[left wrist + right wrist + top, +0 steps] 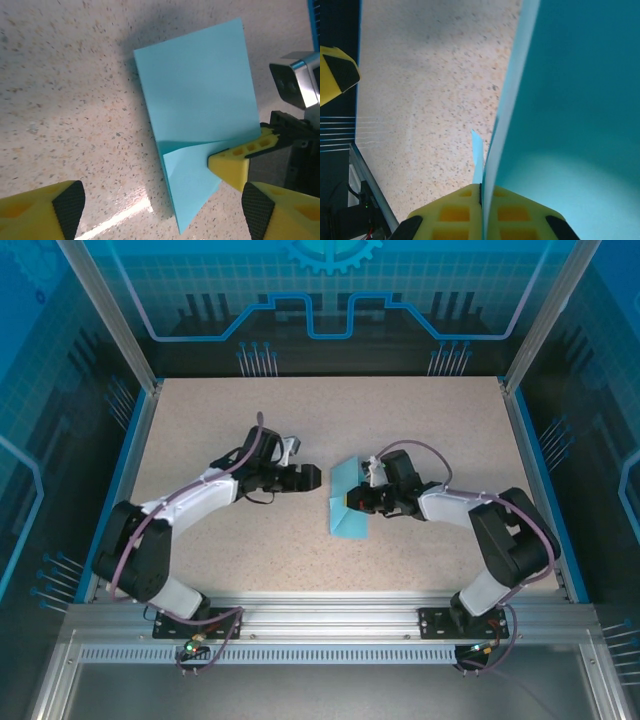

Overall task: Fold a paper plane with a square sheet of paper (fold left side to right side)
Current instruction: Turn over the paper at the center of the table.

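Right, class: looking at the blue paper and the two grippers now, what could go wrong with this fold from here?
The right gripper pinches the paper only at one edge, so the thin sheet might slip or crumple there. The left gripper is open and apart from the paper; with nothing pinning it to the table, it may slide and crease crooked.

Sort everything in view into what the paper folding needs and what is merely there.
Job:
- light-blue paper, partly folded
- right pincer, shut on its edge
- left pincer, open beside it

Merely there:
- speckled table
- aluminium frame rail at the near edge
- blue enclosure panels
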Motion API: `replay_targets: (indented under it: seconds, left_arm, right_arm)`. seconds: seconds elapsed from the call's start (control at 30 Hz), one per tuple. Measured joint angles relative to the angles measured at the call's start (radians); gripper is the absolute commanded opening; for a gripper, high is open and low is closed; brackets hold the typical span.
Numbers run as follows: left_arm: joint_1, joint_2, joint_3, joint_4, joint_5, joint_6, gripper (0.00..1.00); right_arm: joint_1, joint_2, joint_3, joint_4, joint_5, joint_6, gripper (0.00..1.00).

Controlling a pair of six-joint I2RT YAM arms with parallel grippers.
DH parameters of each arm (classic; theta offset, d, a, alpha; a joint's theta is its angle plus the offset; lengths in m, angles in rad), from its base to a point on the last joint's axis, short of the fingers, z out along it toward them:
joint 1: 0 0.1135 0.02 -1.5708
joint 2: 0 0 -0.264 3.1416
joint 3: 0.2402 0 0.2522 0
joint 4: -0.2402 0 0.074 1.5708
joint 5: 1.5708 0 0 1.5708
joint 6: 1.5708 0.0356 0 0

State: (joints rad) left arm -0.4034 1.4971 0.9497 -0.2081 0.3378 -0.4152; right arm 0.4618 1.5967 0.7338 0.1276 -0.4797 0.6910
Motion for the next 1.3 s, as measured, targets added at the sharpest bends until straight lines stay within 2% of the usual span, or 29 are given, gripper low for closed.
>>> replay_targets:
  seconds: [0.03, 0.3, 0.67, 0.83, 1.03, 1.3]
  left_arm:
    - [0.013, -0.029, -0.019, 0.016, 0.003, -0.004, 0.98]
    - [0.083, -0.188, -0.109, 0.15, 0.065, -0.082, 0.99]
    - [0.095, -0.246, -0.117, 0.351, 0.289, -0.175, 0.99]
    - [0.095, -0.247, -0.115, 0.451, 0.387, -0.216, 0.99]
    - [0.072, -0.245, -0.09, 0.52, 0.453, -0.241, 0.99]
    - [-0.003, -0.179, -0.019, 0.546, 0.48, -0.241, 0.99]
  right_arm:
    - [-0.004, -0.019, 0.0, -0.003, 0.0, -0.01, 0.04]
    - [-0.099, -0.169, 0.002, -0.014, -0.019, -0.071, 0.04]
    - [-0.254, -0.332, 0.061, 0.023, -0.177, -0.121, 0.05]
    - [-0.259, -0.362, 0.08, 0.094, -0.268, -0.127, 0.04]
    - [-0.25, -0.362, 0.086, 0.177, -0.345, -0.119, 0.04]
    - [-0.141, -0.362, 0.148, 0.237, -0.396, -0.119, 0.04]
